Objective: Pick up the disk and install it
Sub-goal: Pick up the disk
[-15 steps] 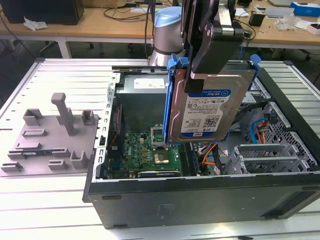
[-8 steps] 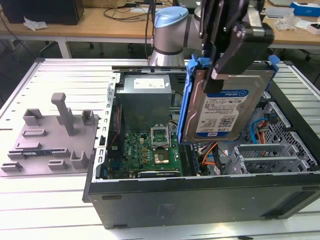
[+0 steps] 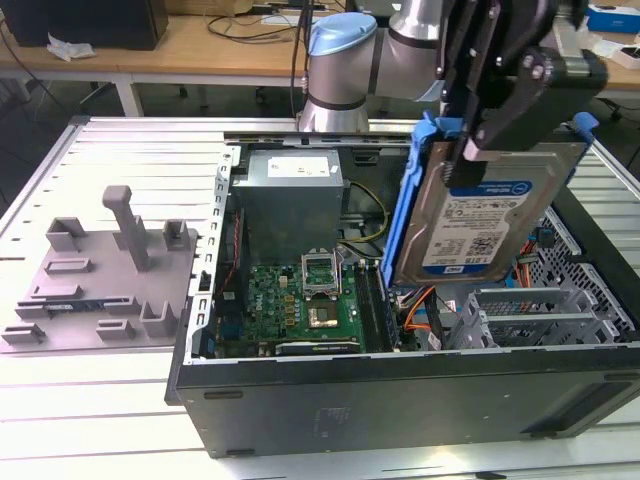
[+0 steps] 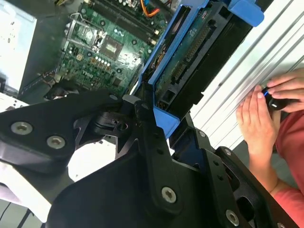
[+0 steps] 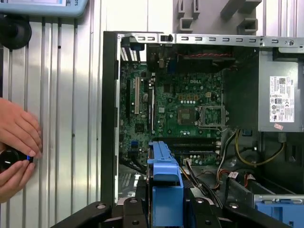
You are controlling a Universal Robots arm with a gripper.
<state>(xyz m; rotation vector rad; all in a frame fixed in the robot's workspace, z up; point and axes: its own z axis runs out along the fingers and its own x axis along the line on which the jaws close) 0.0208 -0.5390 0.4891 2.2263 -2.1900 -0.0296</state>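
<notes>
Holds the disk (image 3: 490, 215) upright in the upper right of the exterior view, above the open computer case (image 3: 400, 400), with fingers (image 3: 497, 115) closed on its top edge. Looks stiff, fairly heavy and shock-sensitive; probably best gripped by its plastic-framed edges, never the bare underside.

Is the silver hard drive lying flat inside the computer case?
No, in the exterior view the gripper holds the disk upright in the air above the open computer case.
</notes>
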